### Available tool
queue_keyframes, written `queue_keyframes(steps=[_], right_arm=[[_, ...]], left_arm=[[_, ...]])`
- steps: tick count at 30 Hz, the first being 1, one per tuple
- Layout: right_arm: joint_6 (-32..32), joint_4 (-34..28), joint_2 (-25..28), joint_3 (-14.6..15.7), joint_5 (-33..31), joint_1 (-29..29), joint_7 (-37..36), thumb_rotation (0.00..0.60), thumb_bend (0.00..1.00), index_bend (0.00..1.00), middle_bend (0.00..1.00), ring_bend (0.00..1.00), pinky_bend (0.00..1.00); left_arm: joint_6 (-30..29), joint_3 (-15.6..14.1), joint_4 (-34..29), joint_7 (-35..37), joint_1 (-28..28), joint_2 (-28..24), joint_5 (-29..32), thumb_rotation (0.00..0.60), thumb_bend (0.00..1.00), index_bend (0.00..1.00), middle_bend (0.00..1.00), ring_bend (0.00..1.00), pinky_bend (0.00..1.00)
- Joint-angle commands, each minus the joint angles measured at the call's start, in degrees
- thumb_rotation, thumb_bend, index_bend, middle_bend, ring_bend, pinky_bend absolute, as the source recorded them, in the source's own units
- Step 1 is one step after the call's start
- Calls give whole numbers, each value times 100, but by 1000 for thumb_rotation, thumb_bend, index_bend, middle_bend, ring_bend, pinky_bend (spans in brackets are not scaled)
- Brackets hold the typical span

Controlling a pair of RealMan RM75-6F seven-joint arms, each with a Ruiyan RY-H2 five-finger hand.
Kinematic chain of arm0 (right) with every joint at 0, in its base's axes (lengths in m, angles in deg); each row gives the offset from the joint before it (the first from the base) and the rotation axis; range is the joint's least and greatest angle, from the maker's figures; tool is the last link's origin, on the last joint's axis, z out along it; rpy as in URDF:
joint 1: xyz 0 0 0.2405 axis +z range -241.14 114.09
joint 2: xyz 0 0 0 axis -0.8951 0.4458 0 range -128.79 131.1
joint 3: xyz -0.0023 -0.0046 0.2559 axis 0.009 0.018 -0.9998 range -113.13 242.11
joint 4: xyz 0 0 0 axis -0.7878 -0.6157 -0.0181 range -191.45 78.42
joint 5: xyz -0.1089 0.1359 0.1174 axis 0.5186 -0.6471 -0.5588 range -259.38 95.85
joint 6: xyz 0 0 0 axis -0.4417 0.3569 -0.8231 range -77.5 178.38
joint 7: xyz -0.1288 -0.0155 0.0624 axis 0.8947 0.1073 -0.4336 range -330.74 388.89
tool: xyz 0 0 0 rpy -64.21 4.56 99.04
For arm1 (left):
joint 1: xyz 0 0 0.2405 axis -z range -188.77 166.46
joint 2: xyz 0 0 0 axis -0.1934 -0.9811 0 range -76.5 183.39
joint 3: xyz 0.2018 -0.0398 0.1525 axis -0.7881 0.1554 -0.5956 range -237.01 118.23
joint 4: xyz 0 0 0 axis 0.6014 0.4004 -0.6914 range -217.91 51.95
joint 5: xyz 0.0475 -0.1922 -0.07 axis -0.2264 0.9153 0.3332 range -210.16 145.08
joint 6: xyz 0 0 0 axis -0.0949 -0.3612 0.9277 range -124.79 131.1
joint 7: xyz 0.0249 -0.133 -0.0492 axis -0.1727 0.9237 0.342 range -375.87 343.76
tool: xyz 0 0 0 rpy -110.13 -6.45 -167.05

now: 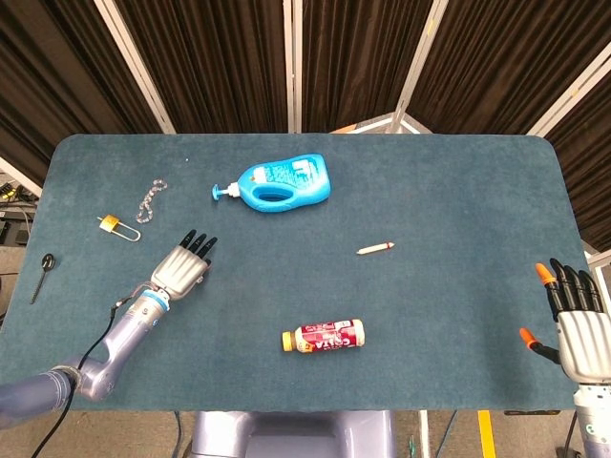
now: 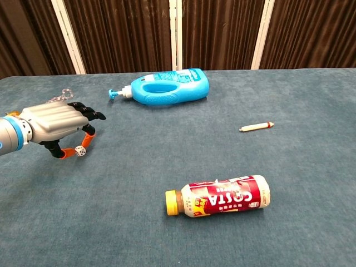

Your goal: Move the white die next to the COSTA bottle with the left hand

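Observation:
The white die [image 2: 80, 151] lies on the blue table, seen in the chest view and, at my left hand's right edge, in the head view. My left hand [image 2: 60, 124] hangs low over the die, palm down, fingers apart. Its orange thumb tip sits just left of the die and an orange fingertip [image 2: 89, 132] stands above it; the two tips pinch it between them. The COSTA bottle [image 1: 325, 336] [image 2: 219, 196] lies on its side near the front edge, well to the right of the die. My right hand [image 1: 578, 320] is open at the table's right edge, holding nothing.
A blue detergent bottle [image 1: 277, 183] [image 2: 164, 87] lies at the back. A small pen [image 1: 375, 248] [image 2: 256, 127] lies right of centre. A padlock [image 1: 116, 226], a bead chain [image 1: 150, 198] and a spoon [image 1: 42, 275] lie at the left.

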Motion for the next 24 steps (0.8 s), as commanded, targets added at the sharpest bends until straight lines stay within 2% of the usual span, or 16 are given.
queue_keyframes(steps=[1, 6, 15, 19, 22, 24], right_arm=[[54, -5, 1, 6, 40, -19, -10, 600, 87, 100, 0, 0, 0], [100, -17, -2, 26, 81, -42, 13, 600, 87, 100, 0, 0, 0], [174, -65, 34, 27, 132, -69, -38, 600, 87, 100, 0, 0, 0], [194, -78, 49, 20, 141, -73, -59, 600, 86, 100, 0, 0, 0], [214, -94, 65, 16, 153, -79, -99, 600, 86, 100, 0, 0, 0], [216, -92, 75, 17, 160, -80, -104, 600, 86, 100, 0, 0, 0]], left_arm=[[-44, -17, 36, 60, -17, 38, 19, 600, 512, 531, 0, 0, 45], [-257, -27, -129, 223, -63, -101, -115, 600, 521, 539, 0, 0, 45], [-859, 186, -1187, 422, -72, -737, -455, 600, 519, 539, 0, 0, 45], [-980, 266, -1520, 326, -39, -784, -473, 600, 517, 534, 0, 0, 43], [-1265, 379, -1794, 180, -11, -673, -578, 600, 511, 457, 0, 0, 36], [-1507, 422, -1859, 113, -15, -558, -727, 600, 493, 318, 0, 0, 16]])
